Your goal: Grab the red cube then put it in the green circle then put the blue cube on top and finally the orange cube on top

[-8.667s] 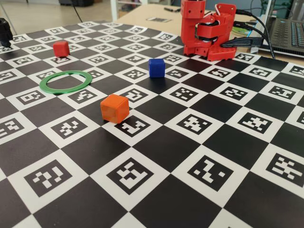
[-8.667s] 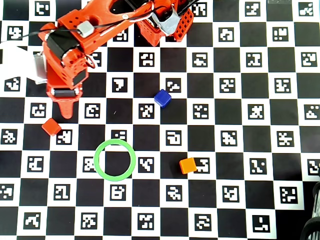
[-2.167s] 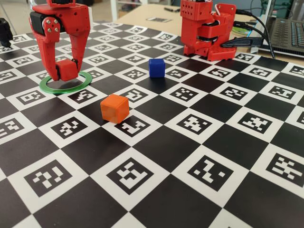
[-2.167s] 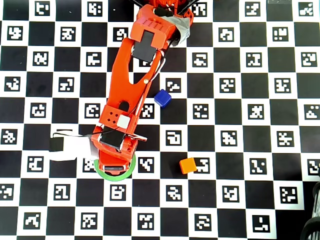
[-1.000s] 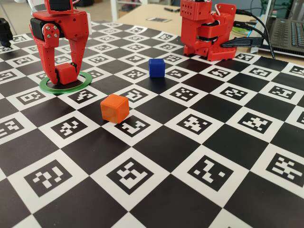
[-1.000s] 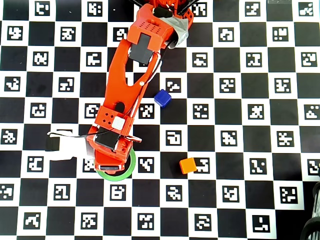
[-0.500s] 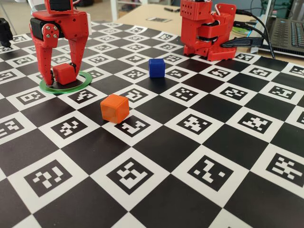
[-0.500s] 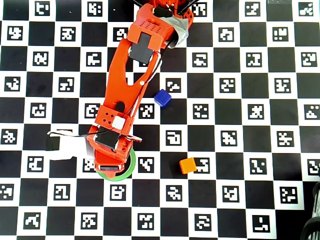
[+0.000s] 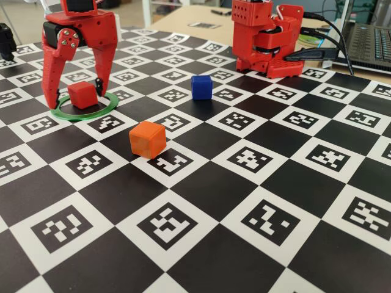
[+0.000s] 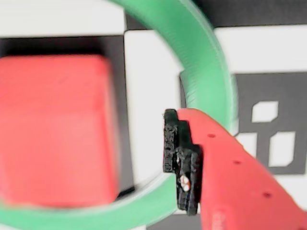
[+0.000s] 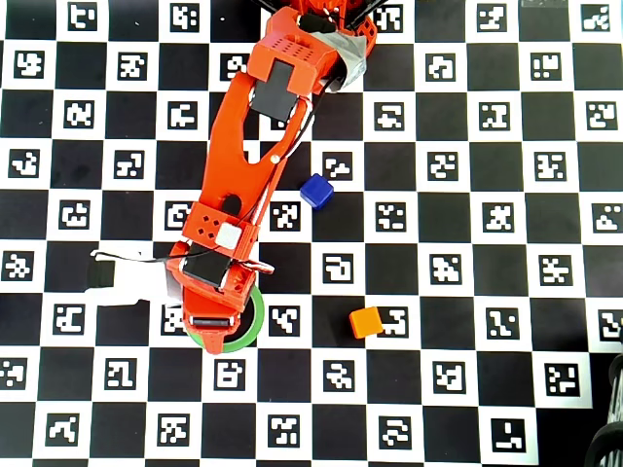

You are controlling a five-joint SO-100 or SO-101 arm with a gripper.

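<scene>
- A small matte red plastic cube (image 9: pixel 82 94) sits on the checkerboard marker mat (image 9: pixel 256 244) inside a thin flat green ring (image 9: pixel 110 107), seen in the fixed view at about ten o'clock from the mat's centre.
- The red two-finger gripper (image 9: pixel 72 91) stands over the ring with its jaws apart, one finger on each side of the red cube; the fixed view shows a gap between each fingertip and the cube.
- In the wrist view, the red cube (image 10: pixel 55 129) fills the nine o'clock side of the frame, blurred, while one red finger with a black pad (image 10: pixel 182 163) enters from five o'clock, apart from the cube and lying over the green ring (image 10: pixel 206 62).
- A small deep-blue plastic cube (image 9: pixel 201 86) rests on the mat well apart from the ring, toward two o'clock of it in the fixed view.
- A small bright orange plastic cube (image 9: pixel 147 139) lies near the ring, toward four o'clock of it, closest to the fixed camera.
- From overhead, the red arm (image 11: pixel 248 165) runs from twelve o'clock down toward seven o'clock, hiding the red cube; the green ring (image 11: pixel 253 326) shows beneath the gripper, the blue cube (image 11: pixel 315 191) and orange cube (image 11: pixel 366 321) lying to its right.
</scene>
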